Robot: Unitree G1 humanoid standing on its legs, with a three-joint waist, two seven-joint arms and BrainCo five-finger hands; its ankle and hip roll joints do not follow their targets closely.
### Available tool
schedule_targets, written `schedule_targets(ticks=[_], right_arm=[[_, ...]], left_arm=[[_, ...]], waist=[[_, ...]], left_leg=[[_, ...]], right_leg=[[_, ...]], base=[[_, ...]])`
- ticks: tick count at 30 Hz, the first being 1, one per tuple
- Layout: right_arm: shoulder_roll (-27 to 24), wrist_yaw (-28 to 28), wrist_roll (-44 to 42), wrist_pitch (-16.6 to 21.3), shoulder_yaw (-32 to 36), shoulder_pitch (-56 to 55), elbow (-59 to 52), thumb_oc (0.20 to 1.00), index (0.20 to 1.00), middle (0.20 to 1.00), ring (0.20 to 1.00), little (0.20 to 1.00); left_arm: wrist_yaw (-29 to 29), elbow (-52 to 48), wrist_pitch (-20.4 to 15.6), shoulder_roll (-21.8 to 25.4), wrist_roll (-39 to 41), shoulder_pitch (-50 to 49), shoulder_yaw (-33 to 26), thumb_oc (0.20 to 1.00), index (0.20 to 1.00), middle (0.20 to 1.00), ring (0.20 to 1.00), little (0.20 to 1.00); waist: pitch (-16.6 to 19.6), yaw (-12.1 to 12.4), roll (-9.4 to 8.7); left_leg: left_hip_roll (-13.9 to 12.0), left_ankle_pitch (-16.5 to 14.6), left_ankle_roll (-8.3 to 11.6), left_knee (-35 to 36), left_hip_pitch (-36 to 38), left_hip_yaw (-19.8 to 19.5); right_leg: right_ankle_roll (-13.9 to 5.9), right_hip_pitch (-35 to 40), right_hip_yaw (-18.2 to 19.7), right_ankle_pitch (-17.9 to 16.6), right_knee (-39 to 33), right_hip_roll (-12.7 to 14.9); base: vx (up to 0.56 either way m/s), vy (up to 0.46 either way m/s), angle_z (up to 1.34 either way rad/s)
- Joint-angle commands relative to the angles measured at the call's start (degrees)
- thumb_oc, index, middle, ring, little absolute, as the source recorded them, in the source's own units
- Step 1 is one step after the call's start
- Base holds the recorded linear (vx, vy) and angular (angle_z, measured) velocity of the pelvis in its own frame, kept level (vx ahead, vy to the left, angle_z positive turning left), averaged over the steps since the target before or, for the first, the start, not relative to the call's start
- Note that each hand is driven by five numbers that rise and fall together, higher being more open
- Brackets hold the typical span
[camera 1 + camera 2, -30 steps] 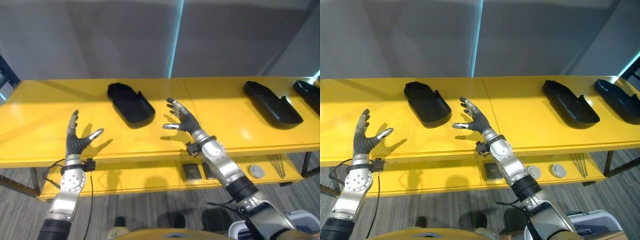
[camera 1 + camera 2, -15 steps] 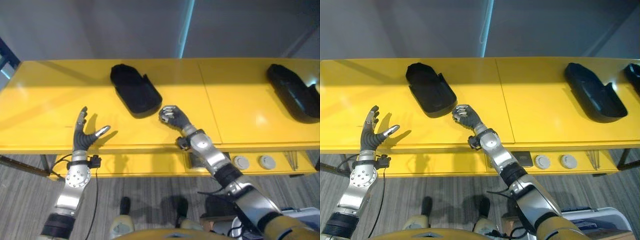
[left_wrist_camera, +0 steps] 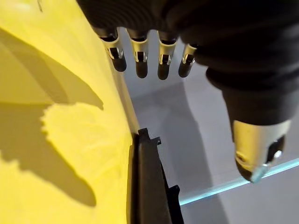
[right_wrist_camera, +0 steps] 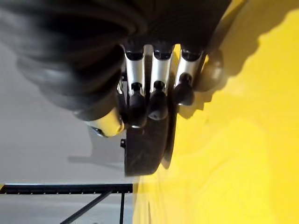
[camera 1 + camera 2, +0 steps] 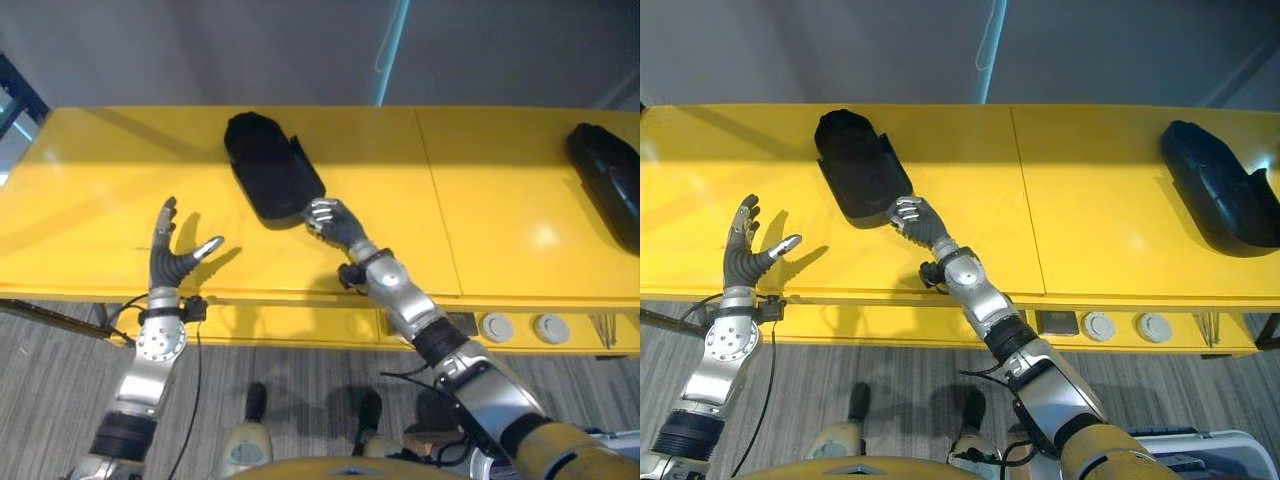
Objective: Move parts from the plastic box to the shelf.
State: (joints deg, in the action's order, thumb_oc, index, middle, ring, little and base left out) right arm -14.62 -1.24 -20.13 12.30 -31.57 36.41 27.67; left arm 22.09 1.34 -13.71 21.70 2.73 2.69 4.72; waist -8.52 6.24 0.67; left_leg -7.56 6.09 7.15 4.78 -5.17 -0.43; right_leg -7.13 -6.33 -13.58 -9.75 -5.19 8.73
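While the right hand (image 5: 908,214) curls its fingers at the near lip of the black part (image 5: 855,165), at 11 o'clock on the yellow shelf (image 5: 1100,200), nudging it looks under way; next comes opening the hand. Part: matte moulded shell, rounded, scoop-shaped. Shelf: glossy, flat. Left hand (image 5: 745,258): spread wide, empty, at 9 o'clock.

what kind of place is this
Probably a factory or workshop parts station: a long yellow shelf holds moulded black parts, another black part lies further along, and round metal pieces sit on the lower level.
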Motion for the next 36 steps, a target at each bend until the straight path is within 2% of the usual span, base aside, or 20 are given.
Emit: schedule_targets(ticks=[1, 9, 16, 17, 18, 19, 24, 28, 30, 32, 33, 34, 36], right_arm=[[2.44, 2.83, -3.64, 3.83, -0.62, 6.32, -5.21, 0.2, 0.2, 0.2, 0.2, 0.2], [4.08, 5.4, -4.72, 3.66, -3.05, 6.47, -7.8, 0.2, 0.2, 0.2, 0.2, 0.2], [5.17, 2.77, -2.69, 4.33, -2.41, 9.27, -4.54, 0.2, 0.2, 0.2, 0.2, 0.2], [5.16, 2.39, -2.7, 4.46, -2.17, 9.14, -4.8, 0.219, 0.219, 0.219, 0.219, 0.219], [4.94, 1.98, -2.79, 4.69, -1.65, 8.69, -5.47, 0.689, 0.689, 0.689, 0.689, 0.689], [3.99, 1.12, -2.79, 5.22, -0.43, 7.27, -8.19, 1.0, 1.0, 1.0, 1.0, 1.0], [-0.09, 0.9, -3.77, 6.43, 4.01, 0.29, -19.3, 1.0, 1.0, 1.0, 1.0, 1.0], [-4.32, 3.78, -9.36, 8.55, 11.45, -10.84, -32.17, 1.0, 1.0, 1.0, 1.0, 1.0], [-5.38, 4.45, -9.07, 8.21, 12.51, -12.42, -33.7, 1.0, 1.0, 1.0, 1.0, 1.0], [-7.73, 4.29, -5.57, 7.87, 13.23, -13.22, -34.57, 1.0, 1.0, 1.0, 1.0, 1.0], [-10.75, 3.5, 2.39, 6.87, 12.65, -12.14, -33.95, 1.0, 1.0, 1.0, 1.0, 1.0], [-10.72, 3.32, 2.63, 6.86, 12.52, -12.1, -33.94, 1.0, 1.0, 1.0, 1.0, 1.0], [-13.25, 1.69, 13.87, 5.91, 9.62, -8.34, -30.04, 1.0, 1.0, 1.0, 1.0, 1.0]], left_arm=[[1.32, -0.05, -4.11, 2.4, 0.69, 4.55, 0.77, 1.0, 1.0, 1.0, 1.0, 1.0], [1.31, -0.39, -4.37, 2.41, 1.27, 2.86, -0.4, 1.0, 1.0, 1.0, 1.0, 1.0], [1.54, -0.8, -4.59, 2.51, 2.0, 3.09, -0.12, 1.0, 1.0, 1.0, 1.0, 1.0], [1.69, -0.83, -4.5, 2.5, 1.9, 3.16, -0.15, 1.0, 1.0, 1.0, 1.0, 1.0], [1.83, -0.77, -4.39, 2.53, 1.83, 3.17, -0.27, 1.0, 1.0, 1.0, 1.0, 1.0], [2.17, -0.68, -4.07, 2.49, 1.65, 3.12, -0.79, 1.0, 1.0, 1.0, 1.0, 1.0], [3.06, -0.61, -3.17, 2.55, 0.37, 3.35, -2.37, 1.0, 1.0, 1.0, 1.0, 1.0], [2.62, -1.34, -2.55, 2.53, -0.54, 1.54, -4.55, 1.0, 1.0, 1.0, 1.0, 1.0], [2.06, -1.75, -2.49, 2.43, -0.36, 0.63, -4.95, 1.0, 1.0, 1.0, 1.0, 1.0], [1.45, -1.82, -2.55, 2.47, -0.31, -0.6, -5.67, 1.0, 1.0, 1.0, 1.0, 1.0], [0.7, -1.96, -2.84, 2.51, -0.38, -1.53, -6.1, 1.0, 1.0, 1.0, 1.0, 1.0], [0.67, -1.98, -2.84, 2.44, -0.38, -1.56, -6.16, 1.0, 1.0, 1.0, 1.0, 1.0], [-0.17, -1.87, -3.24, 2.63, -0.55, -2.72, -5.85, 1.0, 1.0, 1.0, 1.0, 1.0]], waist=[[-1.3, 0.51, -2.52], [-0.83, 0.79, -2.77], [-0.64, 1.3, -2.83], [-0.61, 1.26, -2.82], [-0.55, 1.15, -2.82], [-0.45, 0.77, -2.9], [-0.16, -0.83, -3.23], [1.23, -3.51, -3.72], [1.78, -3.89, -3.82], [2.57, -4.34, -4.08], [3.36, -4.52, -4.29], [3.28, -4.5, -4.23], [4.11, -3.99, -4.69]], left_leg=[[1.83, -5.48, -1.86, 0.22, 1.07, 0.64], [1.75, -5.76, -1.93, 0.22, 1.51, 0.37], [1.81, -5.83, -2.03, 0.22, 1.45, 0.34], [1.8, -5.87, -2.04, 0.22, 1.45, 0.35], [1.8, -5.92, -2.05, 0.22, 1.48, 0.39], [1.82, -6.08, -2.13, 0.22, 1.57, 0.45], [1.98, -6.45, -2.2, 0.22, 2.08, 0.93], [1.96, -7.58, -2.61, 0.22, 4.12, 2.04], [1.92, -7.88, -2.6, 0.22, 4.84, 2.39], [1.82, -8.33, -2.66, 0.22, 5.93, 2.89], [1.71, -8.65, -2.71, 0.22, 6.95, 3.39], [1.69, -8.69, -2.71, 0.22, 7.06, 3.46], [1.49, -8.9, -2.77, 0.22, 8.03, 3.96]], right_leg=[[-1.77, 7.52, -0.72, 10.51, 0.19, 2.07], [-1.71, 7.98, -1.03, 10.78, 0.19, 2.08], [-1.74, 7.91, -0.91, 10.74, 0.19, 2.0], [-1.77, 7.9, -0.87, 10.72, 0.19, 2.03], [-1.79, 7.95, -0.92, 10.74, 0.19, 2.06], [-1.85, 8.06, -0.94, 10.76, 0.19, 2.1], [-2.1, 8.22, -0.89, 10.66, 0.19, 2.23], [-2.34, 9.17, -0.04, 10.65, 0.19, 2.33], [-2.37, 9.66, 0.26, 10.74, 0.19, 2.39], [-2.39, 10.33, 0.53, 10.88, 0.23, 2.45], [-2.32, 10.96, 1.04, 11.07, 0.31, 2.38], [-2.32, 11.03, 1.11, 11.09, 0.32, 2.37], [-2.22, 11.73, 1.6, 11.29, 0.32, 2.25]], base=[[0.02, 0.0, 0.06], [0.02, -0.003, 0.06], [0.0, 0.0, 0.0], [0.0, 0.0, 0.0], [0.0, 0.033, 0.01], [0.0, 0.033, 0.01], [0.0, 0.007, 0.0], [0.01, 0.021, -0.09], [0.02, 0.012, -0.15], [0.03, 0.005, -0.23], [0.02, 0.003, -0.32], [0.03, -0.004, -0.29], [0.01, -0.011, -0.13]])
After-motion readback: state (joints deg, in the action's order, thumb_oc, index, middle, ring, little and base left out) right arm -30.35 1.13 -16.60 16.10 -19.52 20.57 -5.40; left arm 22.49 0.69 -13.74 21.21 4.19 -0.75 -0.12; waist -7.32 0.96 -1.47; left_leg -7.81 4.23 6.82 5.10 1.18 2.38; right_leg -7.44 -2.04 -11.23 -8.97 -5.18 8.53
